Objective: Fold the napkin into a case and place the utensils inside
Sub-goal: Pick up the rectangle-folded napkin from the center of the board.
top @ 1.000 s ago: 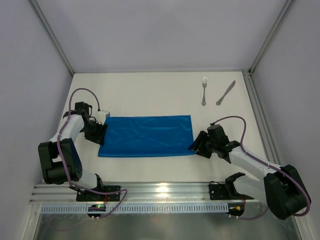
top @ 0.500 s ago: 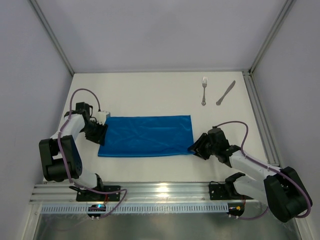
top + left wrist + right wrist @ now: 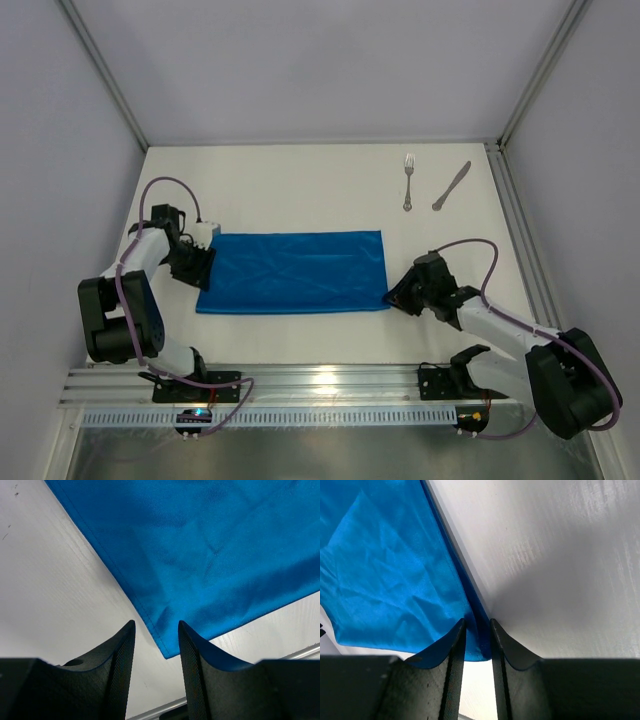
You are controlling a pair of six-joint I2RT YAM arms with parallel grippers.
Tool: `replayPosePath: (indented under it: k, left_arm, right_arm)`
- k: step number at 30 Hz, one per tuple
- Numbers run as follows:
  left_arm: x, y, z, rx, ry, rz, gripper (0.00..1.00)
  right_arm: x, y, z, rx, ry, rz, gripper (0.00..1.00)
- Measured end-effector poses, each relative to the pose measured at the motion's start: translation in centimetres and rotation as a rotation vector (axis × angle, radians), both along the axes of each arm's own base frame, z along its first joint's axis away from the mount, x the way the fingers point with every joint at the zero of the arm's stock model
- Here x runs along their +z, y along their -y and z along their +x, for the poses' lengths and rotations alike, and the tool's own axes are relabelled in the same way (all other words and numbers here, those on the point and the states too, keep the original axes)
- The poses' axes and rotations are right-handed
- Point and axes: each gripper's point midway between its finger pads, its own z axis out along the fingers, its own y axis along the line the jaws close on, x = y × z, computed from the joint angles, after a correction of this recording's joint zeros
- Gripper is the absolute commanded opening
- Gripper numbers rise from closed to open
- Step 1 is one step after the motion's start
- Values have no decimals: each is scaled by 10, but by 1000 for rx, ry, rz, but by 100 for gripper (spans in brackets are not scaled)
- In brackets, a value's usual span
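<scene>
While the napkin lies flat as a wide blue rectangle in the middle of the tabletop, we have a claw at each of its short ends. The left claw sits low at the napkin's left edge. From its wrist we see the fingers standing moderately apart. A corner of the cloth shows in the gap between them, with a sliver of bare tabletop beside it. Nothing is gripped there as far as we can see.

Over on the other side, the right claw is down at the napkin's near right corner. From its wrist view the fingers stand narrow. The napkin's hem runs straight into the slot between them, and blue cloth fills the gap, but we don't call that a pinch on the cloth yet.

The fork and the knife lie at the far right of the tabletop, well apart from the napkin and both claws. The fork is on the left with its tines pointing away, and the knife lies tilted just beside it.
</scene>
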Motion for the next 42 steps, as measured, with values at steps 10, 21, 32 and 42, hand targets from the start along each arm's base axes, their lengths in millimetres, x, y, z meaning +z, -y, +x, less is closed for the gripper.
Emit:
replayPosePath:
  k: [10, 21, 32, 42]
  left_arm:
    - [0, 0, 0, 0, -1, -2, 41]
    - [1, 1, 0, -2, 2, -6, 42]
    - [4, 2, -2, -1, 6, -9, 42]
    - [4, 2, -2, -2, 6, -9, 42]
  right_arm:
    - [7, 3, -6, -11, 0, -11, 54]
    - [6, -1, -26, -112, -16, 96, 55]
    - [7, -22, -11, -165, -31, 156, 53]
    - [3, -12, 3, -191, -16, 46, 40]
